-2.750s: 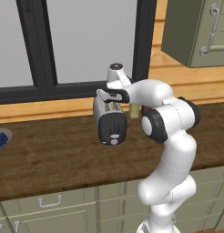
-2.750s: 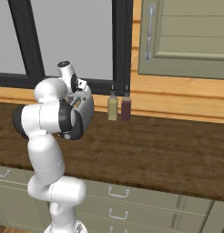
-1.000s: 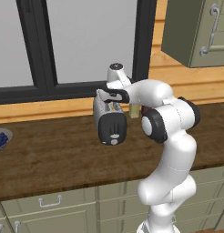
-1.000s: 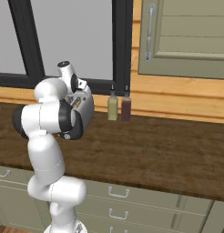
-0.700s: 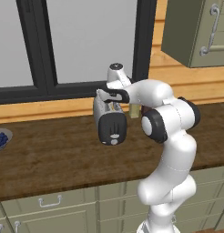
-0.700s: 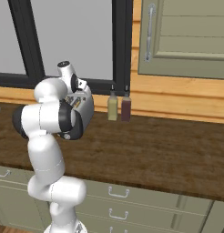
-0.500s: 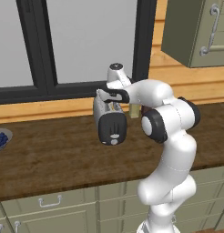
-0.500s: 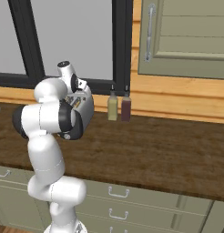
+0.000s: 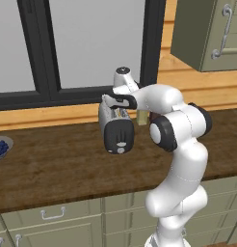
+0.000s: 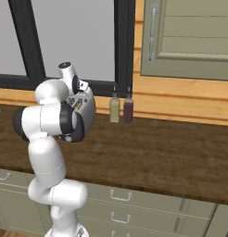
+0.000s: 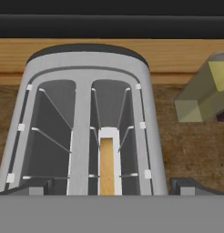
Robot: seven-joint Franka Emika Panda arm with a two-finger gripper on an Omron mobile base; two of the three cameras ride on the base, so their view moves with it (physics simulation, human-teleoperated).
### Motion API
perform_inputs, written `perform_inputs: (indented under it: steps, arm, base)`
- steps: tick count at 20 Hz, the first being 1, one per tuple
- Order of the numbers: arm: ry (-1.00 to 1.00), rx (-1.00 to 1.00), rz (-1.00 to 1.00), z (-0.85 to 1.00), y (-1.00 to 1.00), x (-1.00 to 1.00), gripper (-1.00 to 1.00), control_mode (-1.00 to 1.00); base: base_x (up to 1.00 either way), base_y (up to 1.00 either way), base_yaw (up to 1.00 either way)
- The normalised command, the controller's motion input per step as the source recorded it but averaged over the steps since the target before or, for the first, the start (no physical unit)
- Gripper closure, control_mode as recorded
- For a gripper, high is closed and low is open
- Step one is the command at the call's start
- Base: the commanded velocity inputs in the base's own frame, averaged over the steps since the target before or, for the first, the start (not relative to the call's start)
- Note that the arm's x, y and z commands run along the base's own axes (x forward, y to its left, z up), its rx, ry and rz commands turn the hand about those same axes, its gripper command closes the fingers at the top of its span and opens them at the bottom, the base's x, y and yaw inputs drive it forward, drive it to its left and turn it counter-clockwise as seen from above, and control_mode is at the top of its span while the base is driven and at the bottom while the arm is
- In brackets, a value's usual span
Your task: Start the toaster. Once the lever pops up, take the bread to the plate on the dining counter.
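Two slots face up from the toaster (image 9: pixel 118 131) on the dark wood tabletop (image 9: pixel 58 164) below the window, the bread (image 11: pixel 106 166) sunk on edge in the right-hand slot, and the pincer (image 11: pixel 106 186) hangs just above, spread wide, gripping nothing.

base views flank toaster (image 9: pixel 116 130), hand view close above

a kitchen: wood counter (image 9: pixel 53 169), cabinet drawers (image 10: pixel 134 203), toaster (image 9: pixel 118 132), window (image 9: pixel 91 43).
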Motion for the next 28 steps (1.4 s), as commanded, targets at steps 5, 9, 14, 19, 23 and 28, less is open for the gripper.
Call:
perform_inputs:
  steps: [5,9,14,19,23,28]
  arm:
    - [0.0,0.0,0.0,0.0,0.0,0.0,-1.0,-1.0]
    - [0.0,0.0,0.0,0.0,0.0,0.0,-1.0,-1.0]
    - [0.0,0.0,0.0,0.0,0.0,0.0,-1.0,-1.0]
    - [0.0,0.0,0.0,0.0,0.0,0.0,-1.0,-1.0]
    - [0.0,0.0,0.0,0.0,0.0,0.0,-1.0,-1.0]
    - [0.0,0.0,0.0,0.0,0.0,0.0,-1.0,-1.0]
  base:
    - [0.0,0.0,0.0]
    - [0.0,0.0,0.0]
    - [0.0,0.0,0.0]
    - [0.0,0.0,0.0]
    - [0.0,0.0,0.0]
    - [0.0,0.0,0.0]
